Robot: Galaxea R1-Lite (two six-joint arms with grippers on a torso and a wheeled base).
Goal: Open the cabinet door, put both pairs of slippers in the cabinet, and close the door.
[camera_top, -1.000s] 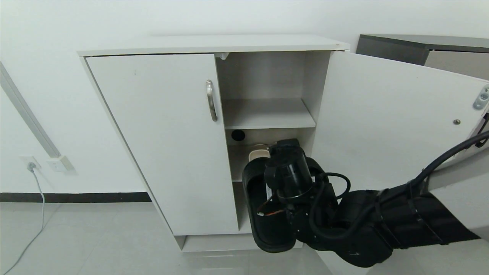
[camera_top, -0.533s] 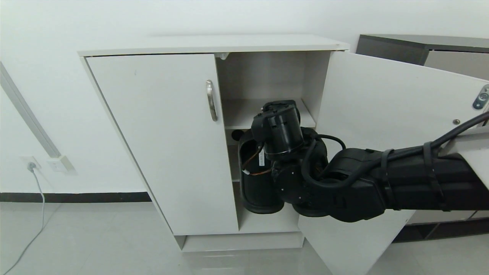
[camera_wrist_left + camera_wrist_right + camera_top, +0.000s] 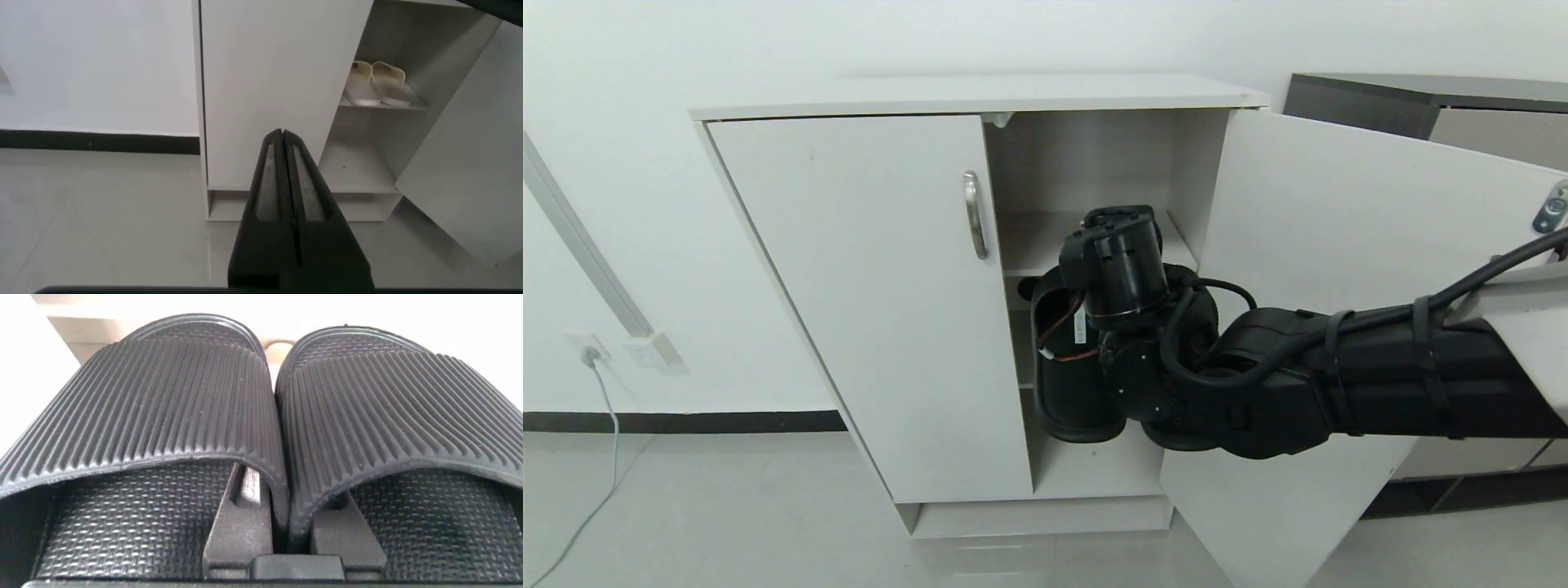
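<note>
A pair of black ribbed slippers (image 3: pixel 270 400) hangs side by side from my right gripper (image 3: pixel 286 523), which is shut on their two inner edges. In the head view the black slippers (image 3: pixel 1066 392) are at the opening of the white cabinet (image 3: pixel 849 286), in front of the middle shelf, partly hidden by my right wrist (image 3: pixel 1123 269). The right door (image 3: pixel 1339 269) stands open; the left door with its metal handle (image 3: pixel 974 214) is closed. A beige pair of slippers (image 3: pixel 380 84) lies on the middle shelf. My left gripper (image 3: pixel 282 151) is shut and empty, well back from the cabinet.
The upper shelf (image 3: pixel 1045 237) and the bottom compartment (image 3: pixel 1086 474) are bare. A wall socket with a cord (image 3: pixel 590 356) is at the far left. A grey cabinet (image 3: pixel 1421 102) stands behind the open door. Open floor (image 3: pixel 727 531) lies in front.
My right arm has lifted the black slippers from near the floor up to middle-shelf height and carried them toward the cabinet opening. The last half second brought only a small further rise.
</note>
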